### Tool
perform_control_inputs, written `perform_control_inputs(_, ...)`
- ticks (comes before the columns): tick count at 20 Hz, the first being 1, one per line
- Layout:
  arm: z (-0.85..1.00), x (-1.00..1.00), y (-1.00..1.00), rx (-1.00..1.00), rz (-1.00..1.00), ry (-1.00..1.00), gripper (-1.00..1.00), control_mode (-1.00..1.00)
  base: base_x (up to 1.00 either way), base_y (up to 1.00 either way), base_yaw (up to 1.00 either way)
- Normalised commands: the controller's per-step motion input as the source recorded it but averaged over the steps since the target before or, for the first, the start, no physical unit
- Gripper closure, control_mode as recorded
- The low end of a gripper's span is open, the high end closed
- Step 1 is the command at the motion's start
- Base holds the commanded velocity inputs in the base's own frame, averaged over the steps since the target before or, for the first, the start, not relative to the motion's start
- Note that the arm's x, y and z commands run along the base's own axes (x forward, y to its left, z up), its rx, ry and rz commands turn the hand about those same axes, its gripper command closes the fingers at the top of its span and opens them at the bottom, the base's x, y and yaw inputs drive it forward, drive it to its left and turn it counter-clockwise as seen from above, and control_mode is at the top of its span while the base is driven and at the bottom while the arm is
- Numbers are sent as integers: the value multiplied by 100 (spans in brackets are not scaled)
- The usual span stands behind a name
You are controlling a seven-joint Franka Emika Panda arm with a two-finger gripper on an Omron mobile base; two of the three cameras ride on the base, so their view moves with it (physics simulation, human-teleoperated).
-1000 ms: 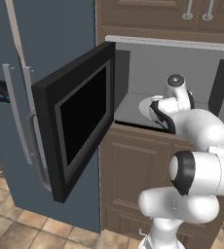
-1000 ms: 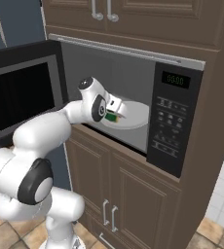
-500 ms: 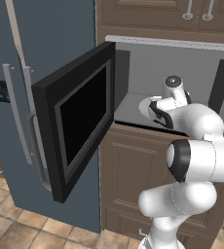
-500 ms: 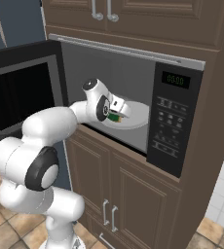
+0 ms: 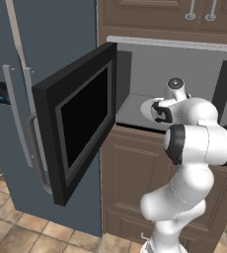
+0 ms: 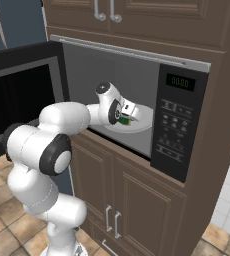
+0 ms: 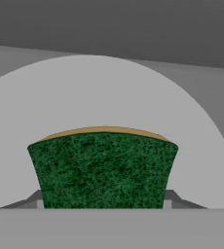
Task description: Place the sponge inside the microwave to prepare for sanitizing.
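- Hand view shows you the sponge point(image 7: 102, 170) pinched in the tool point(image 6: 128, 114), green scrub face toward the camera, over the white plate point(image 7: 99, 92) inside the microwave point(image 6: 179, 125).
- Expect it light, soft and squashy; hold it across its narrow sides.

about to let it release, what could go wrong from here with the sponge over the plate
The sponge is still clamped in the gripper above the white plate; whether it touches is unclear, so it may bounce or slide off the plate. On the way out, the arm could clip the microwave frame or its open door.
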Motion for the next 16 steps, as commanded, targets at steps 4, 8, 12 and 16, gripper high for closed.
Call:
perform_control_inputs(4,-11,6,0,0,0,0,100,-100,0,0,0)
perform_control_inputs(8,-9,11,0,0,0,0,-100,-100,0,0,0)
perform_control_inputs(12,-8,12,0,0,0,0,-100,-100,0,0,0)
perform_control_inputs(16,-2,10,0,0,0,0,-100,-100,0,0,0)
